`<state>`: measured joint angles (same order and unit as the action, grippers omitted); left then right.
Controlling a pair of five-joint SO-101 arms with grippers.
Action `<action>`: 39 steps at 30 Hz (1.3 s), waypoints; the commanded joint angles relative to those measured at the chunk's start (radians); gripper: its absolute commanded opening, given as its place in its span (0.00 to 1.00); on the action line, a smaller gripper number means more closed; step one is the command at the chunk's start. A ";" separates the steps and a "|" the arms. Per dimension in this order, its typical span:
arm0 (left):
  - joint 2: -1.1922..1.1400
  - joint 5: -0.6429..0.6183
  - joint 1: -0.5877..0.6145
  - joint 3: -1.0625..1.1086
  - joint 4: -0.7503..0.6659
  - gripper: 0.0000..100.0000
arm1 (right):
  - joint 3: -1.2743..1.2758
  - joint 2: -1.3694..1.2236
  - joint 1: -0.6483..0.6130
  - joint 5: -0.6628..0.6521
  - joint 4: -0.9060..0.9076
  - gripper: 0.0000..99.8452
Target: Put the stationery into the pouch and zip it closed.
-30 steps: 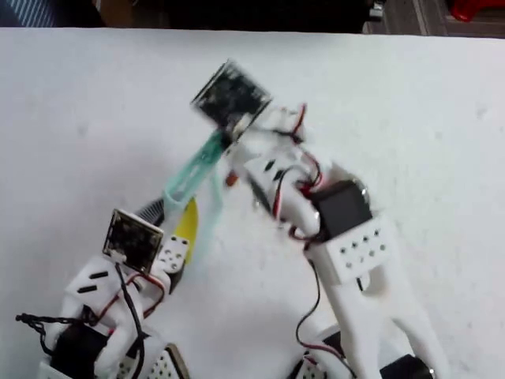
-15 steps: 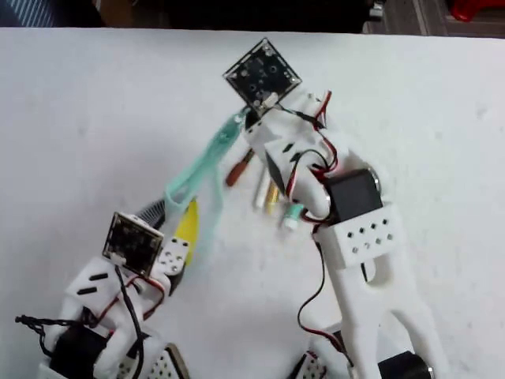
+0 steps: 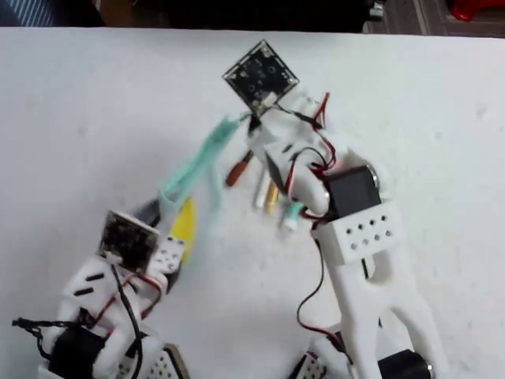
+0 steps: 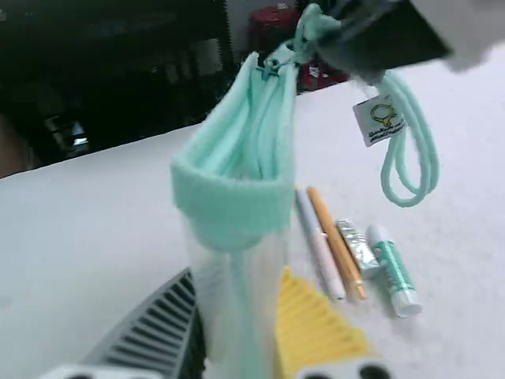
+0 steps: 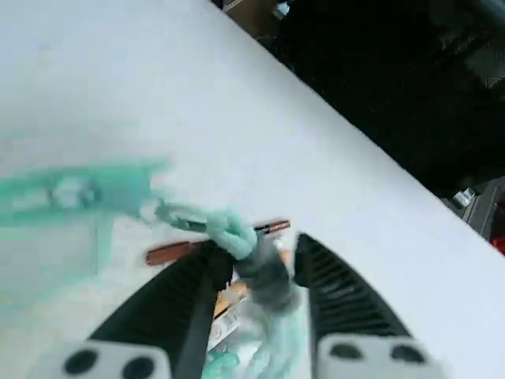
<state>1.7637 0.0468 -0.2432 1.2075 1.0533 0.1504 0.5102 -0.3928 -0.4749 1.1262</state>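
One mint-green, clear-sided pouch is stretched diagonally across the white table. The left gripper is clamped on its end and the right gripper pinches its zip cord. The print on its one white tag is unreadable. Five stationery pieces lie alongside on the table: reddish pen, white pen, orange pencil, foil tube, mint stick.
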 commanded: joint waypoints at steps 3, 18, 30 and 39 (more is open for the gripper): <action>-0.008 -0.169 0.237 0.023 -0.140 0.02 | -0.018 0.147 -0.045 -0.003 0.260 0.35; -0.008 -0.192 0.269 0.052 -0.152 0.02 | -0.221 -0.328 -0.001 0.423 0.097 0.25; -0.008 -0.187 0.223 0.048 -0.126 0.02 | -0.835 -1.084 0.002 0.779 0.168 0.24; -0.008 -0.187 0.217 0.049 -0.104 0.02 | -1.188 -1.455 0.059 0.896 0.170 0.24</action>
<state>1.7561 -0.1327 -0.0238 1.2689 0.9459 -0.9053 -0.8999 -0.3529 0.4104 1.2889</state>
